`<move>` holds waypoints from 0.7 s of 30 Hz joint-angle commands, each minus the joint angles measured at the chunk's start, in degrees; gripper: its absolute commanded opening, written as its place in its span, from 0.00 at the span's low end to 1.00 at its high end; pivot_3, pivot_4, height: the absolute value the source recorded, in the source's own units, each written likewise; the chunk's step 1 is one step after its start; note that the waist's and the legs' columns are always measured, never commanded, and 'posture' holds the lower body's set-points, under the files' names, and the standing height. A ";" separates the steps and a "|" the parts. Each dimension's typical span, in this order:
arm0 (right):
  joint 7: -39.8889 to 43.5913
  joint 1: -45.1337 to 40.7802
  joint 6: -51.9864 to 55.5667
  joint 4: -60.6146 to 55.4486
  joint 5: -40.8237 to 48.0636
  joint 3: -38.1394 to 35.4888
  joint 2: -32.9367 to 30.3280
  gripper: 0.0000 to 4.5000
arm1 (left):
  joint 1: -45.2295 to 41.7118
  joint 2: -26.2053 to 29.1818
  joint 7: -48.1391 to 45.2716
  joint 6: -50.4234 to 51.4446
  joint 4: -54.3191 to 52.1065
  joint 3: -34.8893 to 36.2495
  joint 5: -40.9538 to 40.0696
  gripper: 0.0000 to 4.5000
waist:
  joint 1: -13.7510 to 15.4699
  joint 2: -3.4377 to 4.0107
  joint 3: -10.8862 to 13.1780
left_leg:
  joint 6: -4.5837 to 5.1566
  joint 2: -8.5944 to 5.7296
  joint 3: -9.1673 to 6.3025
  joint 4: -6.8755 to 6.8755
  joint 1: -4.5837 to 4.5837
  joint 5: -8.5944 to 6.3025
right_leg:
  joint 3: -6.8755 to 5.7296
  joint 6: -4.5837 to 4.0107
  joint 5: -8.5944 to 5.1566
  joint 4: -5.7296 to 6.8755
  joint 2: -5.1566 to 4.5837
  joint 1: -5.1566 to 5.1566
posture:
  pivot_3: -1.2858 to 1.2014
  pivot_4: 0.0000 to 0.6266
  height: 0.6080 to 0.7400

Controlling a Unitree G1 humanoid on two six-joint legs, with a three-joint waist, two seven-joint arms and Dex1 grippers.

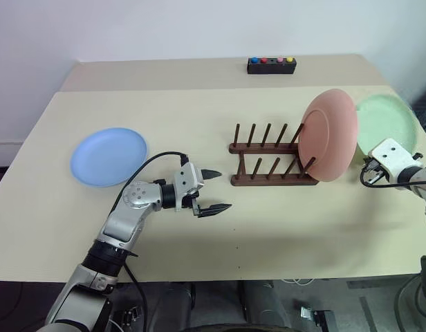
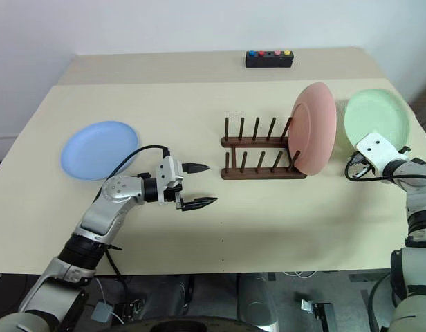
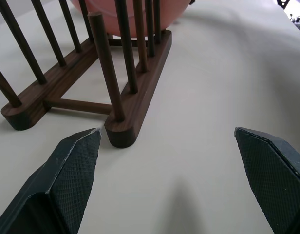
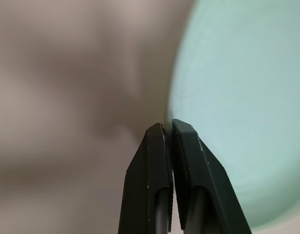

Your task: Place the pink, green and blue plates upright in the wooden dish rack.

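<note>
Beige table (image 1: 282, 235); pink plate (image 1: 328, 135) upright in rack (image 1: 272, 155) (dark wood); left gripper (image 1: 214, 191) agape; right gripper (image 4: 167, 129) shut by green plate (image 4: 247, 107) rim

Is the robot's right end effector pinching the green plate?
No. In the right wrist view, the right end effector has its fingers shut on each other by the rim of the green plate, with no gap visible between them and the edge.

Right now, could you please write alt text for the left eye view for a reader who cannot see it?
A pink plate stands upright at the right end of a wooden dish rack on a beige table. A green plate lies right of it by the right pincer; a blue plate lies far left, behind the open left pincer.
</note>
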 commanded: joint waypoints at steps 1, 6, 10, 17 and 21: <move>-3.07 2.25 -1.63 -1.72 0.03 -1.63 -1.74 0.01 | 0.10 0.07 -0.29 -0.16 -2.27 0.60 -0.62 1.00 | -0.05 0.00 0.00 | 0.00 0.00 0.00 0.00 0.00 0.00 | 0.00 0.00 0.00 0.00 0.00 0.00 | 0.52 0.24 1.00; -7.77 9.91 -3.20 -12.87 1.00 -5.34 -4.78 0.01 | 0.65 0.14 -0.12 -0.86 -3.02 0.92 -0.71 1.00 | 0.04 0.03 0.00 | 0.00 0.00 -0.01 -0.03 -0.03 0.00 | 0.00 0.01 0.00 0.01 0.00 -0.03 | 0.52 0.24 1.00; -9.07 18.82 1.17 -28.70 4.35 -13.10 -6.51 0.01 | 0.42 -0.36 0.04 -2.05 -4.07 2.10 -1.81 1.00 | -0.29 0.08 0.00 | 0.01 0.00 0.02 -0.04 -0.04 -0.01 | 0.04 0.01 0.00 0.04 0.00 -0.10 | 0.52 0.24 1.00; -5.71 28.92 13.51 -53.82 12.66 -27.72 -5.86 0.01 | -0.65 -0.59 -0.63 -1.46 -4.15 2.32 -2.38 1.00 | -0.26 0.13 -0.01 | 0.02 0.01 0.06 0.04 0.00 -0.01 | 0.07 0.02 -0.01 0.07 0.02 -0.04 | 0.52 0.24 1.00; -2.96 28.19 18.70 -63.93 18.82 -32.44 -5.54 0.01 | -0.88 -0.70 -0.85 -1.69 -3.20 1.95 -1.74 1.00 | -0.21 0.12 -0.01 | 0.02 0.02 0.05 0.04 -0.01 -0.01 | 0.07 0.02 -0.01 0.07 0.02 -0.04 | 0.52 0.24 1.00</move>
